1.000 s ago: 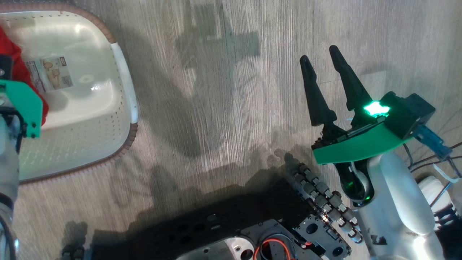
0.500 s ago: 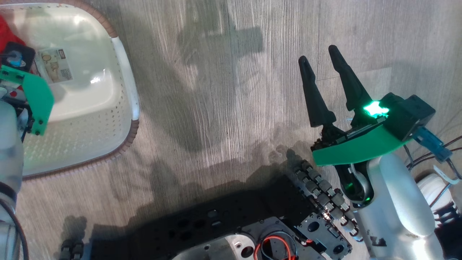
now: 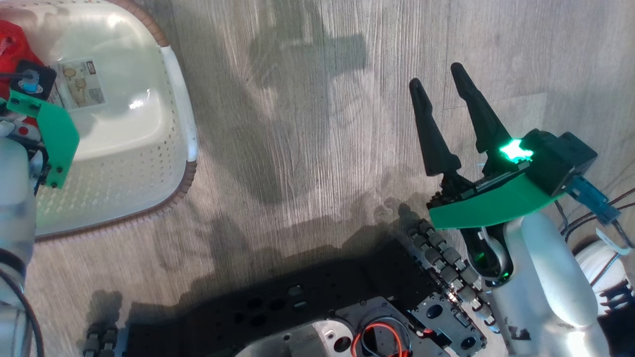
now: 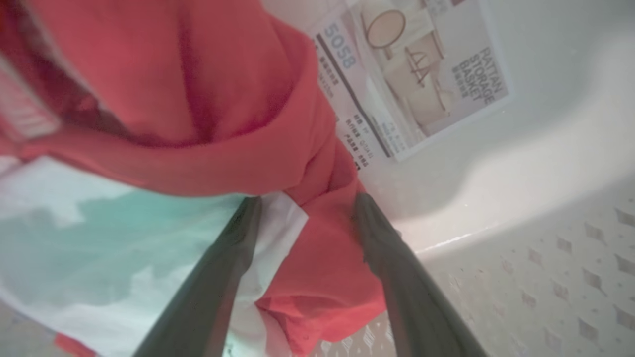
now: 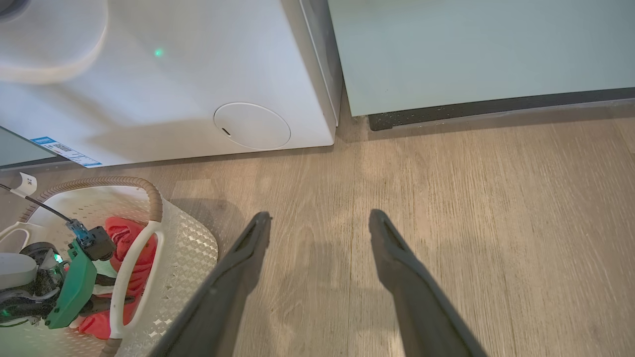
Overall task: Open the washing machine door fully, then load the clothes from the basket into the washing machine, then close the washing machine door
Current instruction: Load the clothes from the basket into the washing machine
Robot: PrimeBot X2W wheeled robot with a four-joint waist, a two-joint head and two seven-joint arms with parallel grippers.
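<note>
The left tool (image 4: 307, 198) sits released in the basket (image 4: 545, 208), astride the red clothes (image 4: 198, 99). The right tool (image 5: 317, 218) hangs released over the floor (image 5: 496, 198).

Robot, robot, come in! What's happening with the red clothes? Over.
Left gripper open, astride the clothes in the basket. Right gripper open, above the floor. Nothing in the way.
</note>
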